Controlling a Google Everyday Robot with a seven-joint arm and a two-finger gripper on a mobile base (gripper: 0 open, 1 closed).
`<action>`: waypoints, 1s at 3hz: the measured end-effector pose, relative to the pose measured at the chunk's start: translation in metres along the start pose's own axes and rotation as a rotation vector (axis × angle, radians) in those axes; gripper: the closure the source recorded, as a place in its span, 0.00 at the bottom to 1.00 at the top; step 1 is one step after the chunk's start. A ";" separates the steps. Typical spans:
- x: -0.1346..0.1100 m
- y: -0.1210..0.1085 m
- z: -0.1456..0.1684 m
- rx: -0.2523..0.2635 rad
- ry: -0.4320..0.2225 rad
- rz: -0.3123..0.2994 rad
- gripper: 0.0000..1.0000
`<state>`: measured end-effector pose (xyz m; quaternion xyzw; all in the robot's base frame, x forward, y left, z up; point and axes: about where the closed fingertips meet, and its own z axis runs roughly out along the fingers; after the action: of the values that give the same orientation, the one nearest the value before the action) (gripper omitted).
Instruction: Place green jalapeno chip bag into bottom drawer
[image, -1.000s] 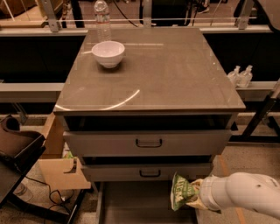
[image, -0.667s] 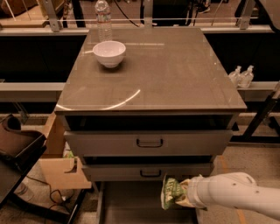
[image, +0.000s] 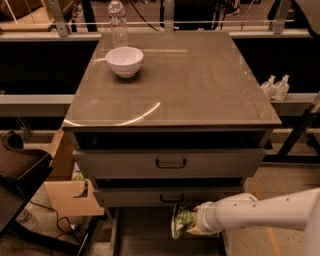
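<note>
The green jalapeno chip bag (image: 182, 221) is held upright just above the dark floor of the open bottom drawer (image: 150, 235), toward its right side, below the lower gray drawer front. My gripper (image: 194, 225) reaches in from the right on a white arm (image: 260, 212) and is shut on the bag; its fingers are mostly hidden behind the bag.
Two gray drawer fronts with black handles (image: 170, 163) sit above the open drawer. A white bowl (image: 125, 60) and a water bottle (image: 118, 20) stand on the cabinet top. Cardboard (image: 67, 192) and a dark chair (image: 20, 175) are on the left. Two small bottles (image: 276, 88) are at right.
My arm has carried the bag leftward, further over the bottom drawer. Nothing else has moved.
</note>
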<state>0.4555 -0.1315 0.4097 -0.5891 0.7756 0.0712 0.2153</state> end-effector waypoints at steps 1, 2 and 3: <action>-0.001 0.007 0.040 -0.053 0.013 -0.022 1.00; 0.004 0.017 0.075 -0.113 0.038 -0.039 1.00; 0.013 0.026 0.104 -0.157 0.081 -0.048 1.00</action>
<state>0.4544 -0.0974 0.3078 -0.6252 0.7612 0.1027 0.1386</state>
